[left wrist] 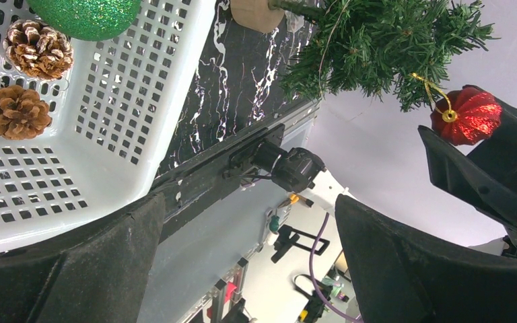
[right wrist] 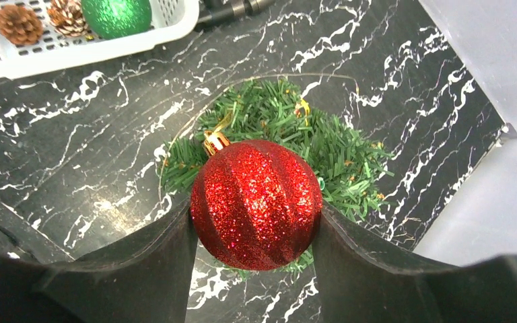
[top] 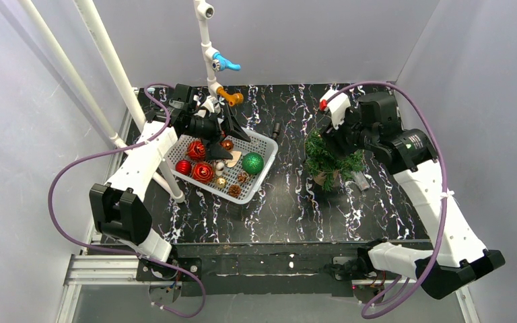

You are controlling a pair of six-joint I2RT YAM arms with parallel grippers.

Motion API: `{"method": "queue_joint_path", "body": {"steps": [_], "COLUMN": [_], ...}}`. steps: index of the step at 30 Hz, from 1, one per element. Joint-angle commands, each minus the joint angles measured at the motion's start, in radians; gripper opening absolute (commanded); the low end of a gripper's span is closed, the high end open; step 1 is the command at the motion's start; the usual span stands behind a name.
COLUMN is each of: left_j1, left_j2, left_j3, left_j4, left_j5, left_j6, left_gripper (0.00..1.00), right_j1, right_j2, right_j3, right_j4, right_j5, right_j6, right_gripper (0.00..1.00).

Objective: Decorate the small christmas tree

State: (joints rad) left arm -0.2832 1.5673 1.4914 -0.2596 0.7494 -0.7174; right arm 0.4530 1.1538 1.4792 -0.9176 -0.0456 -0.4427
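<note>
pinching red ornament (right wrist: 256,205) over the small christmas tree (right wrist: 342,156) — right jaws

The light is bright and even, spread softly off the pale walls (top: 40,202), with no hard beam anywhere. Shadows barely show on the dark table (top: 289,202). From the right wrist the red ball (right wrist: 256,202) is crisp and its glitter sparks with tiny highlights, while the black fingers (right wrist: 141,269) along the bottom edge go soft and featureless. From the left wrist the tree (left wrist: 377,47) and basket (left wrist: 141,87) look sharp. The clutter past the table edge is blurred.
</note>
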Motion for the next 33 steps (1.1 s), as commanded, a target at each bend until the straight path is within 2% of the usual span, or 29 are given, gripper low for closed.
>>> {"method": "queue_joint_path", "body": {"steps": [1,7,12,18,27,33], "left_j1": [0.007,0.006,0.007,0.009,0.011,0.013], "left_j2": [-0.008,-0.014,-0.007,-0.010,-0.028,-0.036], "left_j3": [0.012,0.000,0.001,0.001,-0.021,-0.023], "left_j4": [-0.071,-0.067,-0.057,-0.062,-0.057,-0.057], "left_j5": [0.044,0.044,0.051,0.051,0.050,0.049], "left_j6": [0.017,0.012,0.005,0.011,0.012,0.009], "left_gripper": [0.98,0.98,0.98,0.98,0.98,0.98], "right_j1": [0.003,-0.012,-0.109,-0.203,-0.214,-0.215], "right_j2": [-0.029,-0.109,-0.024,0.002,0.045,0.047], "right_j3": [0.054,-0.020,0.081,0.091,0.120,0.102], "right_j4": [0.083,0.244,0.107,0.127,0.133,0.126], "right_j5": [-0.050,0.099,0.064,-0.033,-0.092,-0.042], "right_j6": [0.033,0.037,0.090,0.177,0.198,0.186], "right_gripper": [0.07,0.05,0.04,0.05,0.05,0.05]}}
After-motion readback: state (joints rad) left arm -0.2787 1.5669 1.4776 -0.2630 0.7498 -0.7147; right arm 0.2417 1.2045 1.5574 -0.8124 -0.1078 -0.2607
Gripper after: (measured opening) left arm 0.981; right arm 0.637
